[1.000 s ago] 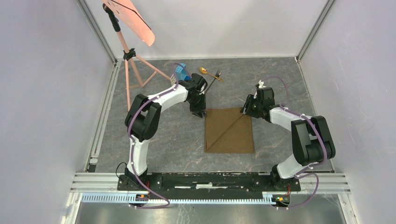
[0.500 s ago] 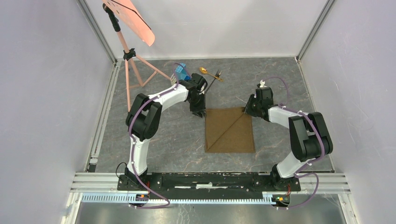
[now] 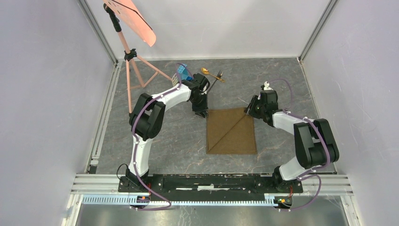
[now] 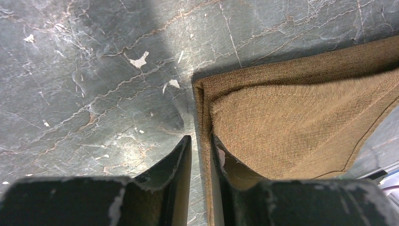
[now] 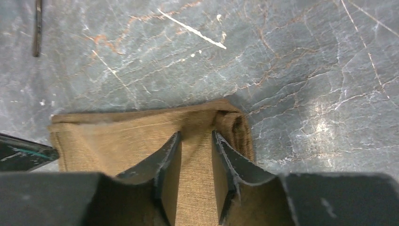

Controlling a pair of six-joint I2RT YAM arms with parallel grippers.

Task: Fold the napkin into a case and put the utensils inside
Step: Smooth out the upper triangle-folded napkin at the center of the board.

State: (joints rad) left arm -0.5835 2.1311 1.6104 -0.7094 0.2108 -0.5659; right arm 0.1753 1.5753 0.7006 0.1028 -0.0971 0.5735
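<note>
Two robot arms work at the far corners of a brown napkin [image 3: 231,134] that lies flat a little right of the middle of the grey marbled tabletop [image 3: 160,141], with a diagonal crease running from its far right corner to its near left one. The left gripper [image 3: 201,113] is down at the napkin's far left corner. Seen from its wrist, its fingers [image 4: 179,162] are drawn narrow and nip the hemmed edge, and the upper layer of cloth rides up against the right-hand finger. The right gripper [image 3: 248,111] is down at the far right corner. Its fingers [image 5: 226,162] stand narrow over the cloth, which fills the gap between them and bunches into a small fold just beyond the tips.

The utensils lie well apart from the napkin, near the middle of the tabletop's far edge. The gold spoon [image 3: 207,71] and the thin dark fork [image 3: 215,84] lie close together, and their handles seem to cross. A blue toy block [image 3: 182,73] sits just to their left, beside the left arm's wrist. A pink tripod stand [image 3: 133,66] occupies the far left corner
</note>
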